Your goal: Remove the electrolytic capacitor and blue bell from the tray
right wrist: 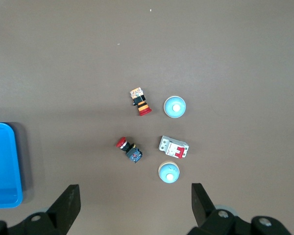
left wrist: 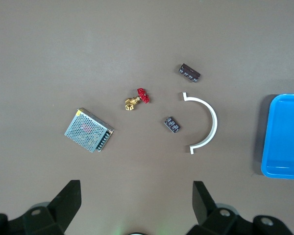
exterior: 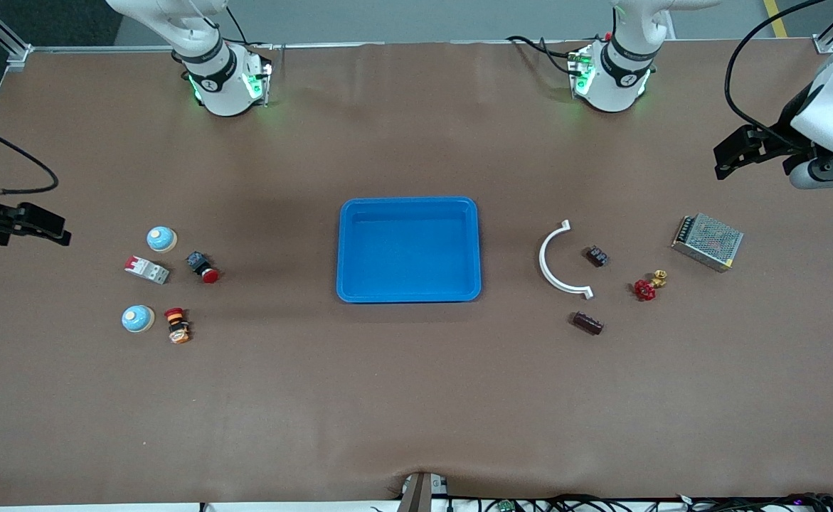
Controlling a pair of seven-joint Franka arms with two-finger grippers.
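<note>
Tray: blue tray [exterior: 409,208], mid-table, nothing in it.
Capacitor: dark capacitor [exterior: 587,323] lies toward the left arm's end from the tray, nearer the front camera than the white curved piece [exterior: 557,264].
Bells: two blue bells [exterior: 161,239] [exterior: 137,318] lie toward the right arm's end from the tray.
Left gripper: left gripper [left wrist: 133,196] hangs with fingers spread, holding nothing, past the capacitor from the tray.
Right gripper: right gripper [right wrist: 133,196] hangs spread, holding nothing, past the bells from the tray.

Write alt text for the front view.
An empty blue plastic tray sits mid-table between two clusters of small parts, two pale blue domed bells toward the right arm's end. The open right gripper and open left gripper hang above the table's ends.
</note>
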